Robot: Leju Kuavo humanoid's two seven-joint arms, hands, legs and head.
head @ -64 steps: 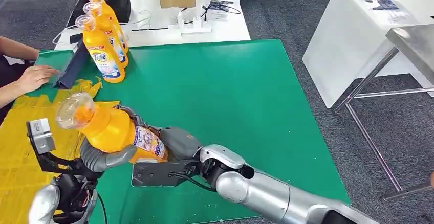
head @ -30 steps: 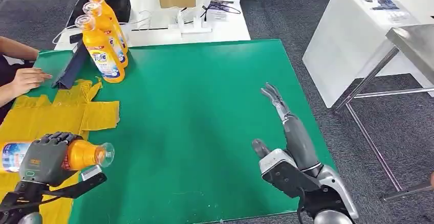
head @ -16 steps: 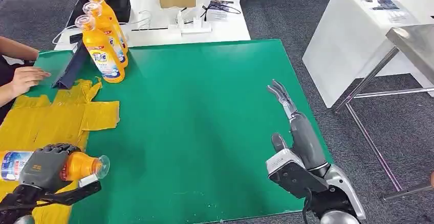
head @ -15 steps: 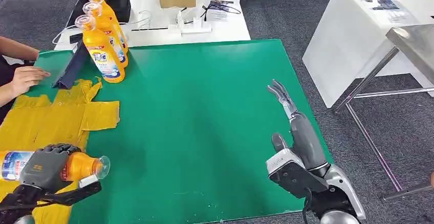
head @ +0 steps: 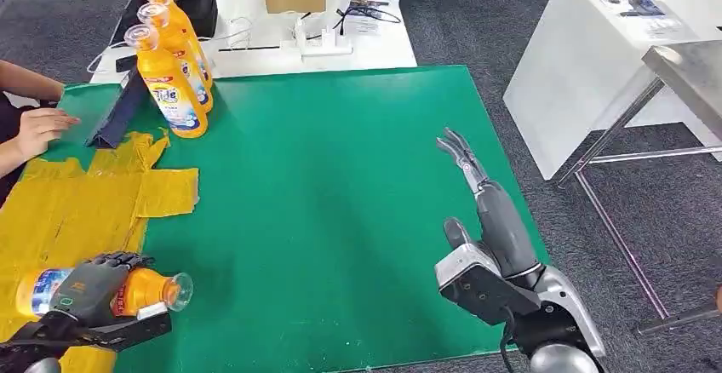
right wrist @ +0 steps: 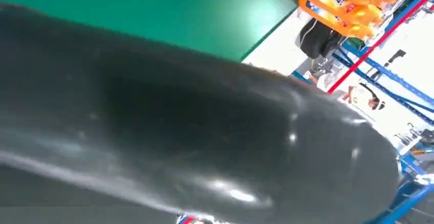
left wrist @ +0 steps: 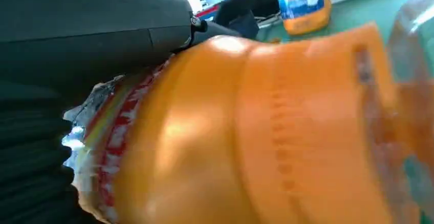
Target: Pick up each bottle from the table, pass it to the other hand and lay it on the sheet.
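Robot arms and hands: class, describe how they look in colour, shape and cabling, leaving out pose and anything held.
Both arms are silver metal. The right hand has a long grey palm, thin silver-grey fingers, a boxy grey wrist block and a black cable. The left hand is dark grey.

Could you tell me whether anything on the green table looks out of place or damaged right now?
The yellow sheet looks rough: its edge by the green mat is ragged and torn into flaps, and it lies creased rather than flat. Otherwise nothing is spilled; the three bottles stand upright in a row, and the left hand holds a bottle on its side over the sheet.
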